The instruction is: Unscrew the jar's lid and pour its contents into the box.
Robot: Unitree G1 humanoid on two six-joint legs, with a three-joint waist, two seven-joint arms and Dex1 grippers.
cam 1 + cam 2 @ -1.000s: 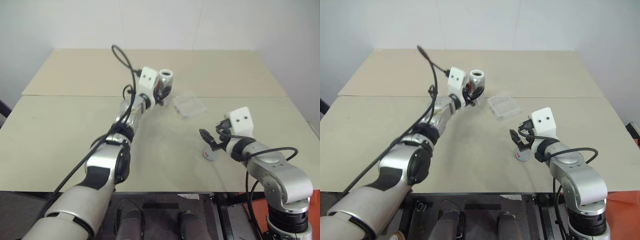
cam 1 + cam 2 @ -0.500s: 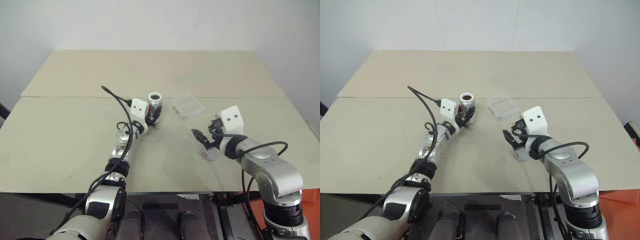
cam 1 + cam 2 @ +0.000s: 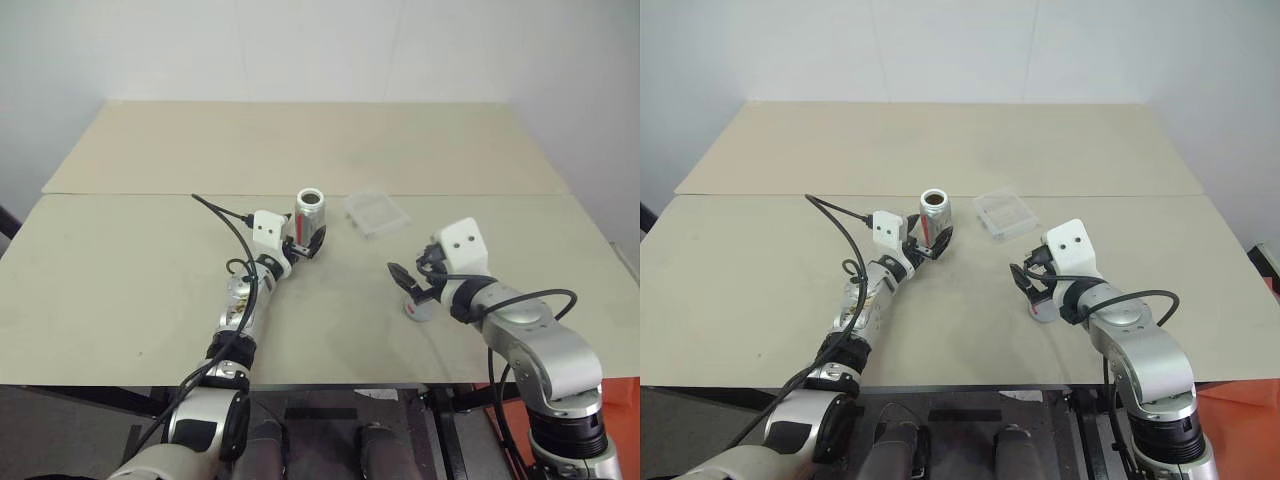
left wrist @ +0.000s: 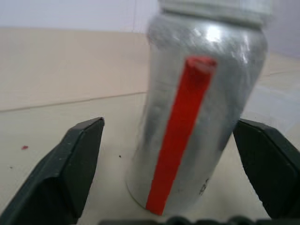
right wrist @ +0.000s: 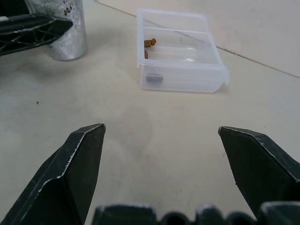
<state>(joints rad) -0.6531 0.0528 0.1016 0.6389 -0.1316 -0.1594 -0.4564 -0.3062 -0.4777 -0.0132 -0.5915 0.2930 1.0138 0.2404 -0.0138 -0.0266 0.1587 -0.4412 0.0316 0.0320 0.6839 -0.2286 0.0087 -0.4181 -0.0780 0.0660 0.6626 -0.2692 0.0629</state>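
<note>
A: What has the left gripper (image 3: 308, 240) done since a second ago?

B: Then it held the jar (image 3: 307, 213) up off the table, tilted, clamped between its fingers. Now the jar stands upright on the table (image 3: 130, 260), mouth open, and the fingers stand spread on either side of it with a gap showing only on the left side in the left wrist view. It has hold of nothing. The arm has also dropped low and drawn back toward the near edge.

A: And the right gripper (image 3: 412, 284)?

B: Fingers wide apart, empty, much where it was. It hovers just over the lid (image 3: 419, 309), which lies flat on the table near the right side.

A: Where is the box (image 3: 377, 212)?

B: Just to the right of the jar, a little apart from it, in the same place as before. The right wrist view shows a few small brown bits and a dark piece inside it.

A: The jar's marking?

B: A red stripe runs down its silvery side, facing the left wrist camera.

A: And the surface and room?

B: Two pale beige tabletops butt together, the seam (image 3: 150, 193) running left to right just beyond the jar. Behind the far edge is a plain white wall (image 3: 320, 50).
</note>
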